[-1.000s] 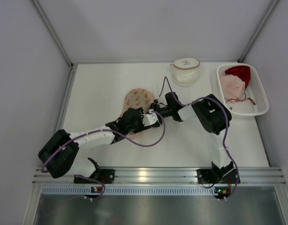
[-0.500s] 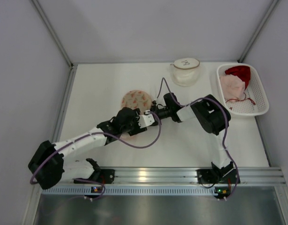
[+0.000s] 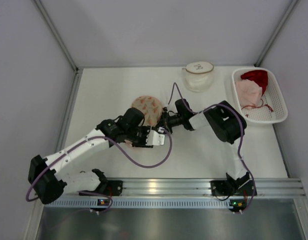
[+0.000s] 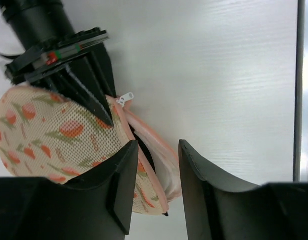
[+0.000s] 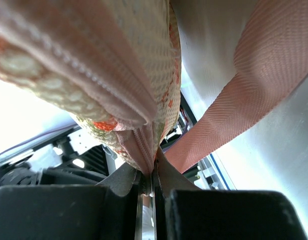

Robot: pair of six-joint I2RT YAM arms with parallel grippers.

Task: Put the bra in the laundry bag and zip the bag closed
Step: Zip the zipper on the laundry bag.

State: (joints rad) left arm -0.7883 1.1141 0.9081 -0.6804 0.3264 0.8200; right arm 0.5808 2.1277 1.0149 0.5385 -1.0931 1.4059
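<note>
White tabletop (image 3: 108, 90) between grey walls is seen from above, with both arms bolted at its near edge. On the left, the left gripper (image 4: 158, 145) is held low over the table with its jaws about half apart. The open rim of the laundry bag (image 4: 48, 130) is below them, but no firm pressing on it can be made out. The laundry bag, a round mesh pouch with a tulip print, is lying near the middle of the table. Pale pink cloth (image 4: 166, 155) is seen in its mouth; this is judged to be the bra, already mostly inside. A small white zip tab (image 4: 125, 98) is seen at the rim, just beside the right gripper (image 5: 152, 182), whose jaws are closed tightly on the seam of the bag, with a pink band (image 5: 244, 95) running beside it. Farther right, a white pouch (image 3: 198, 76) and a white basket (image 3: 274, 107) with red and pink clothes are standing at the far edge, well apart from the work. The step in hand is judged to be the last tucking in before zipping, as the zip is not yet closed. For the next move, the pink cloth should be pushed clear of the zip teeth, the rim should be held taut by one gripper, and the tab should be pinched by the other and drawn along the rim.
</note>
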